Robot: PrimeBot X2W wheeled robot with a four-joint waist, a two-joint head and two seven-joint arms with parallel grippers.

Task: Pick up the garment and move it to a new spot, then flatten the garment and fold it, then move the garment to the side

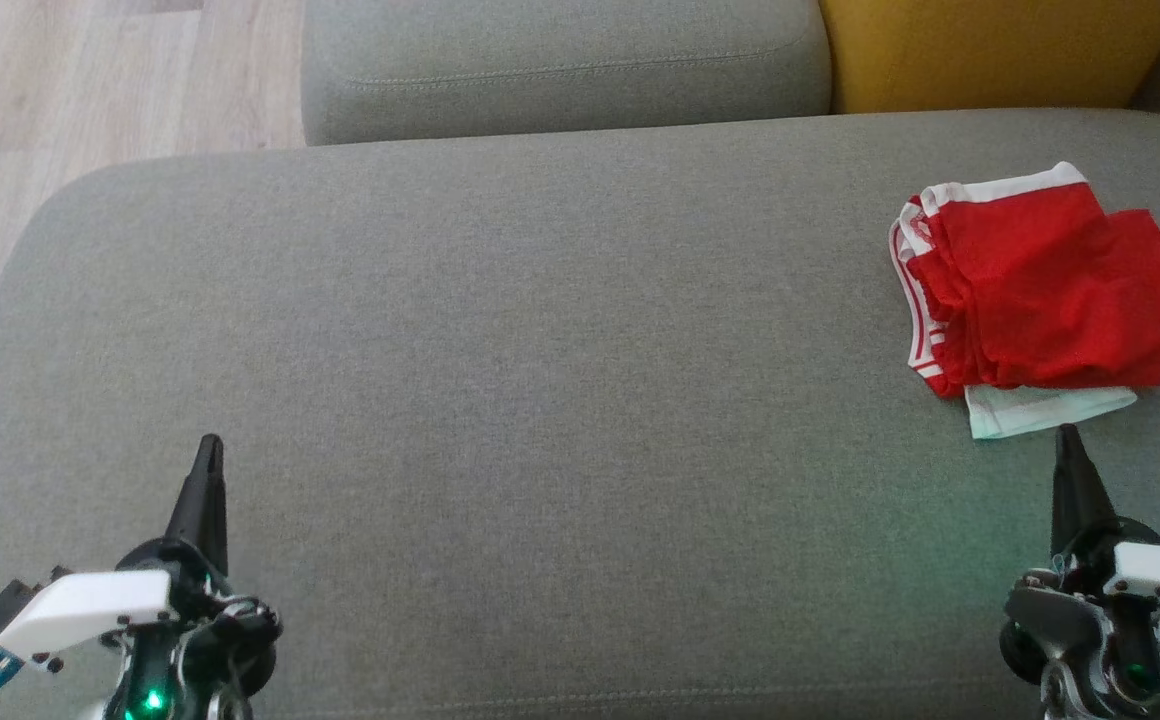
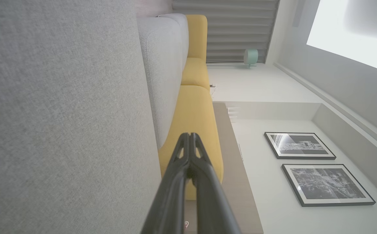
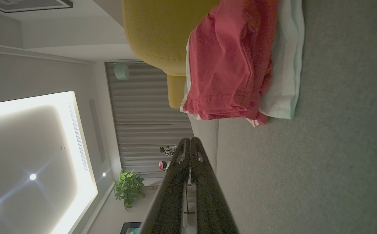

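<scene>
Garment [image 1: 1050, 290] — red, folded — waistband [image 1: 908, 290] markings too small to read.

The head view is soft and evenly lit, the right wrist view dim beside a glaring ceiling panel [image 3: 29, 130].

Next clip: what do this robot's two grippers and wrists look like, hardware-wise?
Both the left gripper and right gripper have long, matte black fingers tapering to narrow tips, with small cut-outs near the ends. Each rises from a dark round wrist housing under a white angular cover with dark screws. A green light glows at each wrist; thin cables loop at the left one.
</scene>
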